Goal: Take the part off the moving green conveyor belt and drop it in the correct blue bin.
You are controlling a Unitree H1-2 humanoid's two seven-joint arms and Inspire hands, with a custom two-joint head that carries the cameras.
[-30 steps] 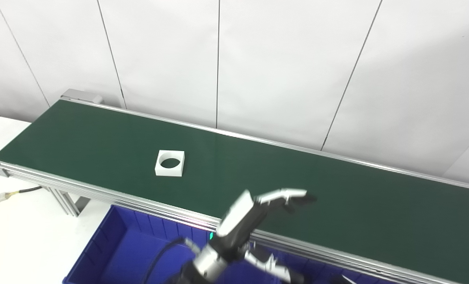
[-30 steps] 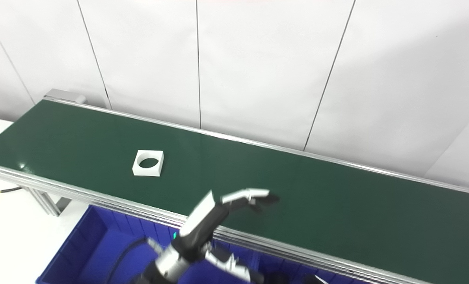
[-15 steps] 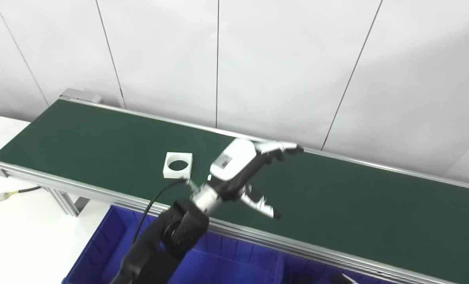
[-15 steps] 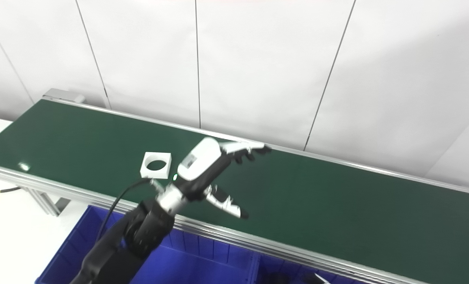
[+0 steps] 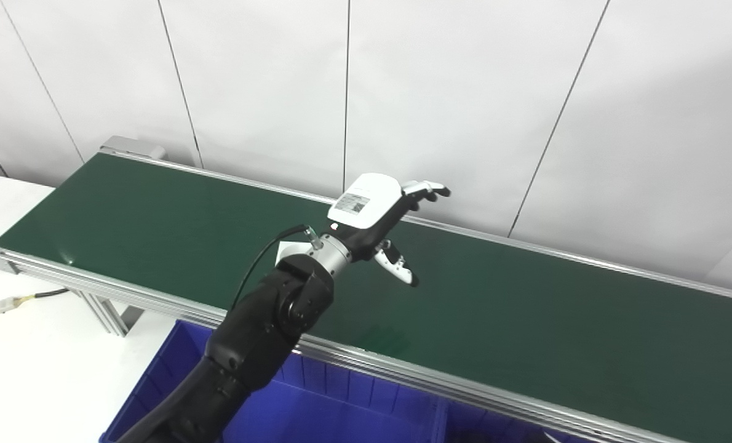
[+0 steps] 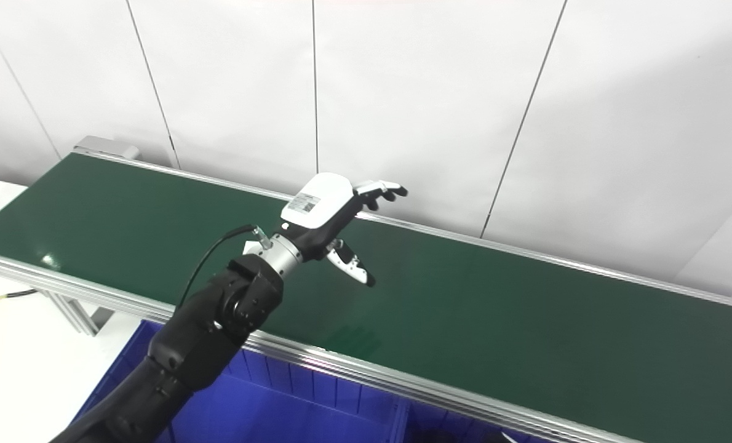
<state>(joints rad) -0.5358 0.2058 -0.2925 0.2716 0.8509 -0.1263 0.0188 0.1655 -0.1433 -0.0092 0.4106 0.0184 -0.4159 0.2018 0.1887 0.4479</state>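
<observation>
Left eye view is showing the white part (image 5: pixel 285 251) lying on the green belt (image 5: pixel 526 320), mostly hiding behind the left wrist, at eight o'clock from the left hand (image 5: pixel 378 224). That hand is hanging above with fingers spread, holding nothing. Reaching down late risks missing the part, which the belt is presumably carrying along.

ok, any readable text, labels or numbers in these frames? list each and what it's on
Sticker on the back of the left hand: printed, but too small and blurred to read in either view.
Green conveyor belt: no markings visible.
Blue bin: no label visible.
White part: mostly hidden behind the wrist; no text visible on what shows.
Nothing else carries text.
</observation>
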